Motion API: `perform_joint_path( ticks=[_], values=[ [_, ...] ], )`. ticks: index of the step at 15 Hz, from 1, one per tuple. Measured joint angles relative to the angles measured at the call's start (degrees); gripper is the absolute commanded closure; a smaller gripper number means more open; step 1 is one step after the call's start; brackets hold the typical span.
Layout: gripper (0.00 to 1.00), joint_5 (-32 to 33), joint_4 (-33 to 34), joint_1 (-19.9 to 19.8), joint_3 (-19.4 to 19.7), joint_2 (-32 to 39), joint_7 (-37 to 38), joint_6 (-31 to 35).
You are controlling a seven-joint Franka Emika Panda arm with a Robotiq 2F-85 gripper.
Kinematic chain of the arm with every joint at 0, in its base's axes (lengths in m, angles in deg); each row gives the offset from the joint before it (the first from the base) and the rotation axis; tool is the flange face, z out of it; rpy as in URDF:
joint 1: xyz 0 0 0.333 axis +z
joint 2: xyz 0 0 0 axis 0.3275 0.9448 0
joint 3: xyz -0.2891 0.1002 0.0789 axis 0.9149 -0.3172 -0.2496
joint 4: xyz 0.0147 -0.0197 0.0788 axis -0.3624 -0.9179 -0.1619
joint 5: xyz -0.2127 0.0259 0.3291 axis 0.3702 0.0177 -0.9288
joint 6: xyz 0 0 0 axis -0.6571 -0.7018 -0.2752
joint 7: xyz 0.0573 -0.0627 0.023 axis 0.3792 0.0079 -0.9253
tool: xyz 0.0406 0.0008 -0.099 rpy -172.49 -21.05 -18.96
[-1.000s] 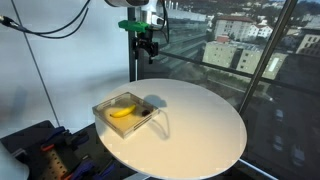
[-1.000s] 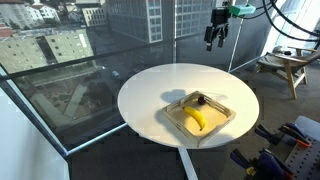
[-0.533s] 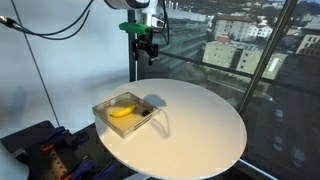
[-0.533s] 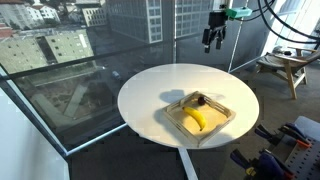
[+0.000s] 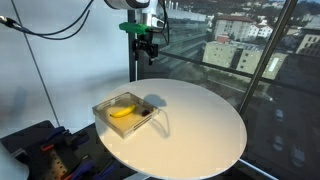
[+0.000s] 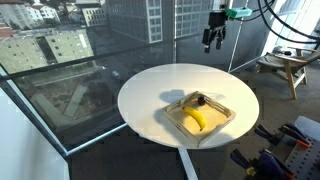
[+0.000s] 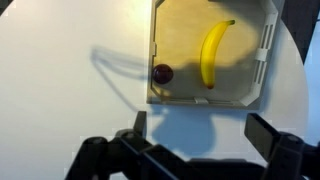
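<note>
1. We see the black two-fingered gripper (image 5: 148, 50) hanging high above the far edge of the round white table (image 5: 200, 130) in both exterior views, touching nothing (image 6: 212, 40).
2. Its jaws stand spread wide and hold nothing; in the wrist view the two dark fingers (image 7: 140, 125) come up from the bottom edge with bare table between them.
3. The nearest thing is a shallow square box of wood (image 5: 100, 110), which rests on the table well below the gripper and off to one side of it.
4. In an exterior view we find the box (image 6: 172, 120) near the table's rim on the side facing the camera.
5. Inside the box lies a curved yellow banana (image 7: 211, 55), flat on the floor of the box; it shows in both exterior views as well (image 5: 121, 112) (image 6: 197, 121).
6. Beside the banana, apart from it, sits a small round dark-red fruit (image 7: 162, 73), close to one wall of the box (image 7: 180, 40).
7. In the wrist view we make out the gripper's shadow falling on the table (image 7: 60, 80) just outside the box.
8. Beyond the table are tall glass windows (image 5: 250, 50) with city buildings outside, and a wooden chair (image 6: 285, 65) stands behind it.
</note>
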Motion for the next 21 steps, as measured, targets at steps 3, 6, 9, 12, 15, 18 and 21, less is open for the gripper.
perform_joint_path(
  ticks=[3, 6, 9, 12, 15, 18, 21],
  values=[
    [0.00, 0.0, -0.1, 0.0, 0.0, 0.1, 0.0, 0.0],
    [0.00, 0.0, -0.1, 0.2, -0.2, 0.1, 0.0, 0.0],
    [0.00, 0.0, -0.1, 0.7, -0.6, 0.1, 0.0, 0.0],
    [0.00, 0.2, -0.1, 1.1, -1.1, 0.1, 0.0, 0.0],
    [0.00, 1.1, -0.1, 1.8, -1.5, 0.0, 0.0, 0.7],
    [0.00, 2.1, -0.1, 2.7, -2.0, -0.1, 0.0, 2.4],
    [0.00, 2.2, -0.2, 3.4, -2.5, -0.3, 0.0, 4.4]
  ],
)
